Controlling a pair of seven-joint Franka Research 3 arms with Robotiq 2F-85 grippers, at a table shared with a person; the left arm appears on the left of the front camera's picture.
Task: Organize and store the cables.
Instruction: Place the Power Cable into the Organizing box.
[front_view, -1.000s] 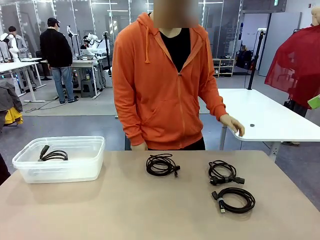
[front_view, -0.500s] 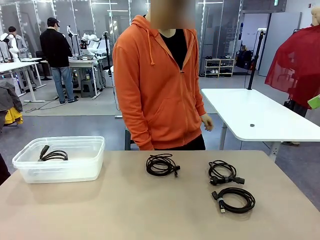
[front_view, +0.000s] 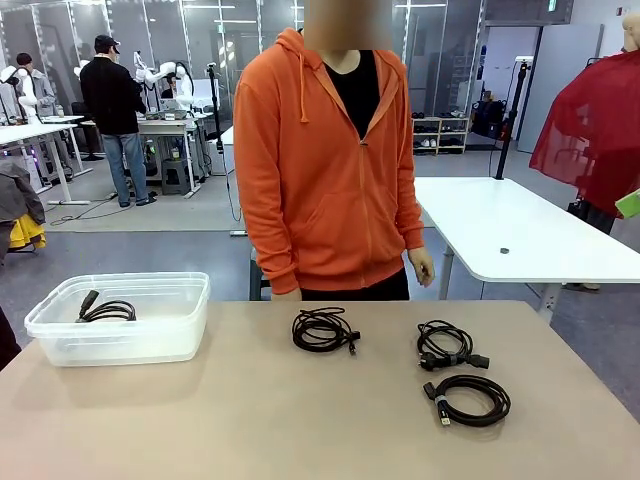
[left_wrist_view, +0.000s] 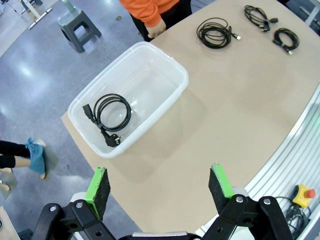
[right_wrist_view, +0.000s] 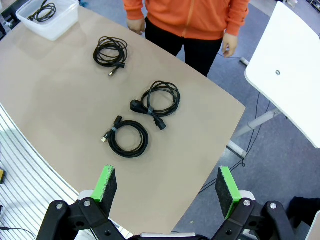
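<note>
The left gripper (left_wrist_view: 160, 182) is seen spread wide, nothing between its green pads (left_wrist_view: 97, 187), above the table (front_view: 250, 420) just on the robot's side of the clear bin (front_view: 120, 348). The right gripper (right_wrist_view: 166, 184) is likewise spread wide and empty, over the table end farthest from the bin. One coiled cable (front_view: 108, 311) is laid inside the bin. A second cable (front_view: 322, 329) is laid on the table apart from the bin; a third cable (front_view: 446, 345) and a fourth cable (front_view: 470, 399) are laid just beside each other, farther from it. The person's farther hand (front_view: 422, 266) is hung loosely curled, touching nothing; the nearer hand (left_wrist_view: 156, 30) is seen at the table edge, and contact cannot be told.
</note>
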